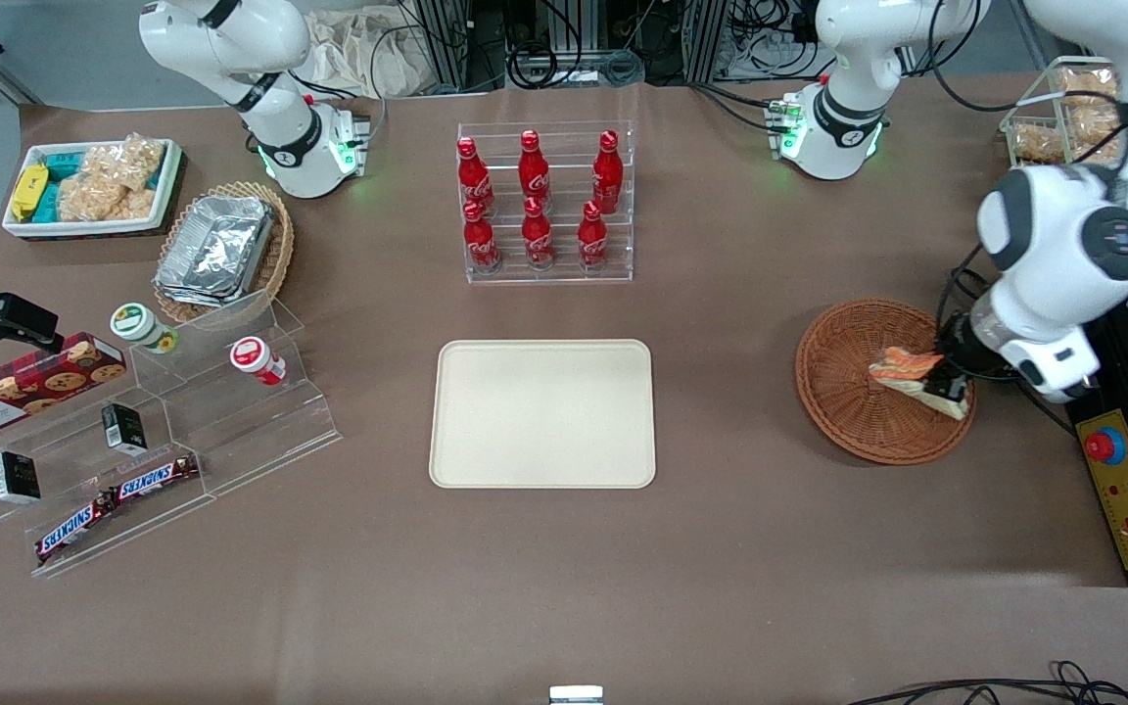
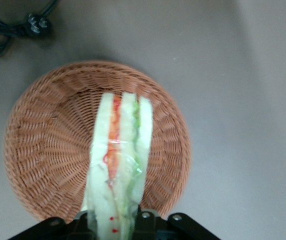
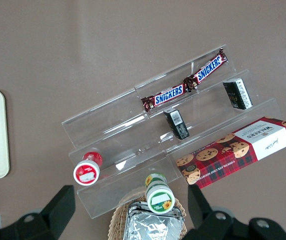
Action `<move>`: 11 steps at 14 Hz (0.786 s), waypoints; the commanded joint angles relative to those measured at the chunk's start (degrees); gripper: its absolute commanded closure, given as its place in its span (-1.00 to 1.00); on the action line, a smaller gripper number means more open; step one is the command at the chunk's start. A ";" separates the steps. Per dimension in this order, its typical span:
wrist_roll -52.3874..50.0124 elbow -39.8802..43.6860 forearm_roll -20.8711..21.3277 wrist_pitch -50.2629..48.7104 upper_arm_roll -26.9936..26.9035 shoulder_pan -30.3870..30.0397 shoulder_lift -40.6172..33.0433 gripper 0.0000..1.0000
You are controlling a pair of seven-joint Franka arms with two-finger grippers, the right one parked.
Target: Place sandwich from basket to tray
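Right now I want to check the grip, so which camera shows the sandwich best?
The left wrist view: the sandwich shows large, layers clear, clamped in the end effector above the basket. The front view shows it small, partly hidden by the arm. The right wrist view misses it.

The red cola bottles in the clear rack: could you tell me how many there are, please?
6. Rear row. Front row. None seems hidden. The gripper holds the sandwich over the basket.

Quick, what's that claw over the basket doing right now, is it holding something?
Gripper: closed on the sandwich, held above the basket.
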State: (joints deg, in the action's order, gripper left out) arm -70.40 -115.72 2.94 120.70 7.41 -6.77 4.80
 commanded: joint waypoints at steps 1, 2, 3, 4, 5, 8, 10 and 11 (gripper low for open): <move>5.43 20.73 0.13 -20.52 1.63 0.62 4.33 1.00; 8.85 26.37 0.13 -26.34 3.03 1.14 5.13 1.00; 12.27 30.69 0.04 -29.87 4.79 1.32 5.22 1.00; 15.27 33.77 0.13 -31.13 7.15 1.84 5.31 1.00; 17.82 35.11 0.04 -31.14 9.18 2.11 5.40 1.00; 23.99 35.39 -0.04 -30.88 15.68 5.09 6.19 1.00; 23.47 35.56 -0.04 -30.61 18.50 8.60 8.29 1.00; 23.30 35.91 -0.04 -30.35 19.04 10.97 9.87 1.00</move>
State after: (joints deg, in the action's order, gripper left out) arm -48.53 -82.93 2.77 91.17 25.28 0.91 10.66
